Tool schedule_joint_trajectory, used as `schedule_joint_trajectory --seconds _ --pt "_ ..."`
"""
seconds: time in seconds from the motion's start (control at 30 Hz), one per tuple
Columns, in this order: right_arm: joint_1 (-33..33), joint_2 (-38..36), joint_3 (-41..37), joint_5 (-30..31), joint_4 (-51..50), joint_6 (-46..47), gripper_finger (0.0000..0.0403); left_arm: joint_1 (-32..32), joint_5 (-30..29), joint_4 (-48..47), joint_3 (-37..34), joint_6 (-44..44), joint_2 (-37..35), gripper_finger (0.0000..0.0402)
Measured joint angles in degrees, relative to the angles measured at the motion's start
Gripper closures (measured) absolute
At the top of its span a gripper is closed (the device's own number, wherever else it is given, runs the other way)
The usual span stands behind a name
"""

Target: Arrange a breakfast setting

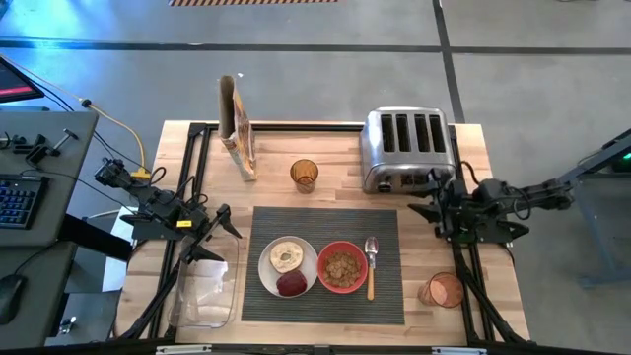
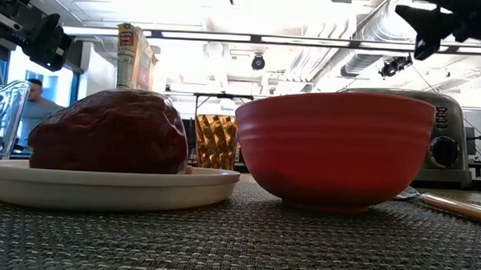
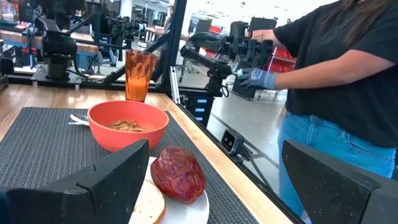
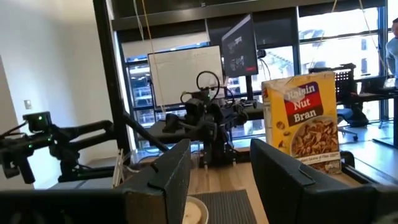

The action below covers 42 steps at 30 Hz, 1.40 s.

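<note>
The dark grey ribbed mat (image 1: 325,222) lies in the middle of the table. On it a white plate (image 1: 266,268) carries a bagel half (image 1: 287,256) and a dark red fruit (image 1: 291,284). Beside the plate stands the red bowl (image 1: 342,266) with cereal in it. The wooden-handled spoon (image 1: 371,268) lies to the bowl's right. My left gripper (image 1: 221,229) hovers open off the mat's left edge, level, with nothing between its fingers (image 3: 118,180). My right gripper (image 1: 422,207) is open above the mat's far right corner, near the toaster, and holds nothing.
A chrome toaster (image 1: 407,148) stands at the far right. A cereal box (image 1: 238,126) and an amber glass (image 1: 304,175) stand at the back, and a pink glass (image 1: 444,290) at the near right. A clear tray (image 1: 202,291) lies near left. A person (image 3: 336,81) stands beyond the table.
</note>
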Motion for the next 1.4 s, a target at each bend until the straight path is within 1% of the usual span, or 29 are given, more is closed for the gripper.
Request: schedule_joint_trajectory --seconds 0.13,0.23,0.4,0.5,0.63,0.7,0.73,0.83,0.93,1.0,1.2,1.4 --pt "-0.26 -2.79 -2.77 0.0 0.55 -0.06 0.0249 0.0 0.01 0.0 0.0 0.0 -0.01 0.0046" --pt "-1.81 -4.94 -4.16 -0.01 0.9 -0.14 0.0249 0.0 -0.01 0.02 0.02 0.02 -0.01 0.0046" --pt "-6.17 -5.96 -5.08 -0.42 -0.33 -0.04 0.0249 0.0 0.01 0.0 0.02 0.0 -0.01 0.0046" --pt "-9.25 -5.96 -5.08 -2.09 -3.12 -0.04 0.0249 0.02 0.01 -0.01 0.02 0.02 0.02 0.0046" --pt "-14.08 -5.96 -5.1 -2.23 -5.77 0.33 0.0249 0.02 0.01 0.01 0.02 0.02 0.01 0.0046" --pt "-16.26 -5.96 -5.08 -2.62 -7.3 1.95 0.0249 0.02 0.01 0.02 0.02 0.0 0.01 0.0046" --pt "-17.27 -5.96 -5.1 -3.02 -8.47 2.93 0.0249 0.02 0.0 0.0 0.02 0.0 0.01 0.0046" --pt "-19.49 -5.98 -4.92 -6.79 -10.57 4.52 0.0249 0.02 0.01 0.0 0.02 0.0 0.0 0.0046" --pt "-20.5 -5.98 -5.06 -11.13 -12.72 2.18 0.0249 0.02 0.01 0.0 0.02 0.0 -0.01 0.0046" --pt "-20.78 -5.98 -5.08 -12.53 -13.71 0.43 0.0249 0.02 0.01 0.02 0.02 0.0 0.0 0.0046" --pt "-21.03 -5.98 -5.05 -10.95 -16.3 3.4 0.0249 0.02 0.01 0.0 0.02 0.02 -0.01 0.0046" --pt "-21.12 -5.98 -5.05 -12.55 -16.89 3.43 0.0249 0.02 0.01 0.01 0.02 0.01 -0.01 0.0046"
